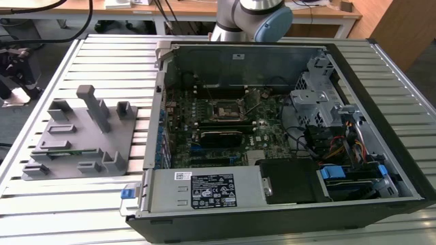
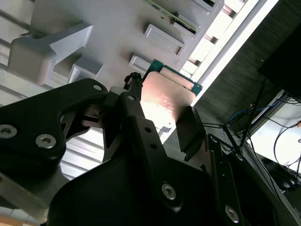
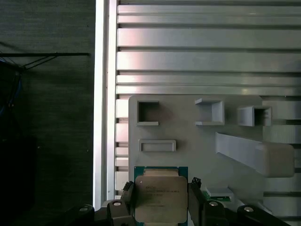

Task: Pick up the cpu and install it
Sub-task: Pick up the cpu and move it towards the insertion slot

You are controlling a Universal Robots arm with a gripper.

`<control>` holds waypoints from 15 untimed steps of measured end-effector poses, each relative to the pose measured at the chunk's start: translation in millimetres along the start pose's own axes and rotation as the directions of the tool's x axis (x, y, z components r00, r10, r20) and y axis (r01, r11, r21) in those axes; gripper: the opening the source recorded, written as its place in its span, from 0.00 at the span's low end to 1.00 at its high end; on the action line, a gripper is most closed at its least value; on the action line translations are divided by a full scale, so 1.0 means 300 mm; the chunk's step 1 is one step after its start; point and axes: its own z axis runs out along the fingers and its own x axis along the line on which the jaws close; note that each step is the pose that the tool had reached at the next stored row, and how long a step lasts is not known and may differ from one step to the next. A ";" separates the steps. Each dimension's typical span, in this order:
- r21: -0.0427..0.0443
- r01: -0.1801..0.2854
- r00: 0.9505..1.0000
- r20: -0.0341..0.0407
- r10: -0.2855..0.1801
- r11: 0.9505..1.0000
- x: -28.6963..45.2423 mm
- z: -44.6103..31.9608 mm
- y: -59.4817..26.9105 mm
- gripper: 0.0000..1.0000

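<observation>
The cpu [image 3: 160, 197], a flat square chip with a silver-grey top and a green edge, sits between the two black fingers of my gripper [image 3: 161, 201], one finger against each side. In the second wrist view the cpu [image 2: 168, 94] hangs in my gripper [image 2: 162, 110] above the grey holder block [image 2: 117, 33], lifted off it. The gripper is shut on the chip. In the exterior view the black socket frame [image 1: 225, 109] lies on the motherboard [image 1: 262, 130] inside the open computer case [image 1: 381, 102].
The grey holder block [image 1: 75, 138] with upright posts and pockets lies on the slatted metal table [image 1: 81, 209] at the exterior view's left. A green memory stick [image 1: 65, 151] rests in it. The arm's base [image 1: 248, 20] stands behind the case. Drive cage and cables fill the case's right side.
</observation>
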 end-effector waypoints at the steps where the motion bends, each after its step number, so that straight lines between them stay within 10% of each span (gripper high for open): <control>1: 0.000 0.000 1.000 0.000 0.000 1.000 0.000 -0.003 0.000 0.54; 15: 0.000 0.000 1.000 0.001 0.000 1.000 0.000 -0.054 0.001 0.54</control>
